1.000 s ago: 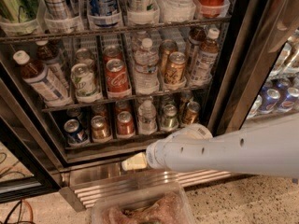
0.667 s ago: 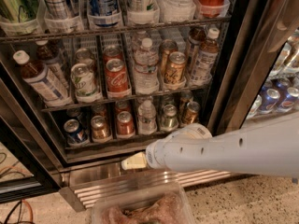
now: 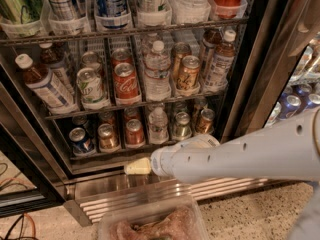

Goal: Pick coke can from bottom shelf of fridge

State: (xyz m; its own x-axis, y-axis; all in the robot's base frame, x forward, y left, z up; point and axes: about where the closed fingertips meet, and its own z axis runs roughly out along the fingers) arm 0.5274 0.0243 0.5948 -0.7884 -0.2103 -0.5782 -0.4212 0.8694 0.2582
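Note:
The fridge [image 3: 248, 79] stands open in front of me. Its bottom shelf [image 3: 120, 150] holds a row of drinks in wire lanes. The coke can [image 3: 134, 132], red with a silver top, stands upright there between a bronze-gold can [image 3: 107, 137] and a small water bottle [image 3: 158, 126]. A blue can [image 3: 80, 141] stands at the row's left end. My gripper [image 3: 137, 167], a pale yellowish tip on the white arm [image 3: 240, 154], is in front of the sill just below the coke can and apart from it.
A second red can [image 3: 126, 82] stands on the middle tier among bottles and cans. The ribbed steel base grille [image 3: 120, 200] runs below the sill. A clear plastic container [image 3: 152, 223] lies at the bottom. Another cooler with blue cans [image 3: 295, 104] is at right.

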